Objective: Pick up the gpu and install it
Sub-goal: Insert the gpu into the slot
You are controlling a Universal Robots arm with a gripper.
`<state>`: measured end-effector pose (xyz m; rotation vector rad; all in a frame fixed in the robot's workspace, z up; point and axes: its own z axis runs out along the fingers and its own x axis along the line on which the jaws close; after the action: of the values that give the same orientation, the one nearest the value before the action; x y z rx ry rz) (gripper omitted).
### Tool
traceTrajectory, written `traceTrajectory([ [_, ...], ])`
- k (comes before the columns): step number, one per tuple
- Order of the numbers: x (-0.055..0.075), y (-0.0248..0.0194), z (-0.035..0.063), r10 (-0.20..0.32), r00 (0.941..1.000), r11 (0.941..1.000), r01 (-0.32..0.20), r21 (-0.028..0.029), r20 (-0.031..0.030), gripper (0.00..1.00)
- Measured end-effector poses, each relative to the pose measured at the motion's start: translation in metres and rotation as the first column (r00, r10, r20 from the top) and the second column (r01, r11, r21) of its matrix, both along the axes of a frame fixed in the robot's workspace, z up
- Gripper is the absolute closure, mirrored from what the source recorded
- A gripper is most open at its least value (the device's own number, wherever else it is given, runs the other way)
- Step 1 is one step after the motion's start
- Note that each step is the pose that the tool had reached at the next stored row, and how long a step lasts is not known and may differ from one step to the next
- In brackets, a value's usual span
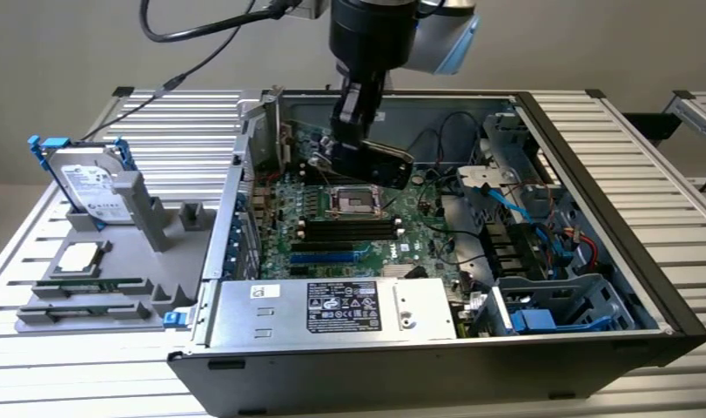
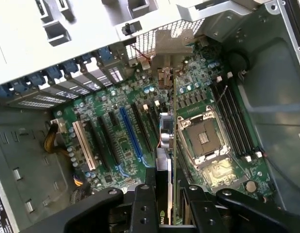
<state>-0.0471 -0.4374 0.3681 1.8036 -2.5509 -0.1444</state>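
My gripper (image 2: 169, 206) is clamped on the gpu (image 2: 173, 145), a thin flat card with a green board, black face and silver end bracket. It hangs inside the open black tower case (image 1: 614, 231), above the green motherboard (image 2: 116, 145), not yet seated.

Risks, as I judge them:
- The card looks tilted in the exterior view, so its edge could miss the slot and jam.
- The bracket may catch on the rear slot frame.
- The square silver CPU socket (image 2: 203, 138) sits just beside the card, so a slip could hit it.

Containers:
- The case also holds a grey labelled power supply (image 1: 329, 309).
- The grey moulded holder (image 1: 155, 292), at the exterior view's left, holds a silver hard drive with blue rails (image 1: 91, 187) and narrow green memory strips (image 1: 80, 306).
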Motion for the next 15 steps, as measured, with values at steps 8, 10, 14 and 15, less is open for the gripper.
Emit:
traceTrajectory([
  [8, 0.000, 0.0000, -0.0054, 0.145, 0.9894, 0.9894, -0.145, 0.0000, 0.0012, 0.73],
  [10, 0.000, 0.0000, -0.0069, 0.181, 0.9835, 0.9835, -0.181, 0.0000, 0.0013, 0.73],
  [14, 0.000, 0.0000, -0.0100, 0.252, 0.9676, 0.9676, -0.252, 0.0000, 0.0012, 0.73],
  [15, 0.000, 0.0000, -0.0109, 0.270, 0.9630, 0.9630, -0.270, 0.0000, 0.0012, 0.73],
])
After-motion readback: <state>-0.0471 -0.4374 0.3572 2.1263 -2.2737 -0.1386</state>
